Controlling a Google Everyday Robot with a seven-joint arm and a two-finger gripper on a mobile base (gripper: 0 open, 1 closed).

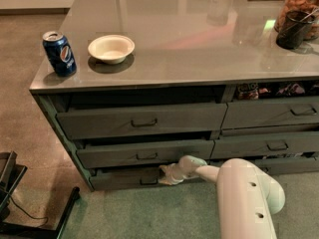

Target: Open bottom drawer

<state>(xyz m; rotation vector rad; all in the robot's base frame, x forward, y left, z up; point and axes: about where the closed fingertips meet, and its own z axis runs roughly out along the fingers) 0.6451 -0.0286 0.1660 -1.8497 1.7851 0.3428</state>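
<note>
The bottom drawer [117, 179] is the thin dark grey-green front at the foot of the left three-drawer stack, with a small loop handle [148, 181] at its centre. My gripper [167, 175] is at the end of the white arm [244, 193] that reaches in from the lower right. It sits right against the drawer front, just right of the handle and partly covering it. A dark gap shows above the drawer's top edge.
Two taller drawers [142, 121] are stacked above, and a neighbouring stack [271, 146] stands to the right. On the counter are a Pepsi can [59, 53], a white bowl [111, 48] and a jar [299, 16]. A black stand [20, 203] is at the lower left on the floor.
</note>
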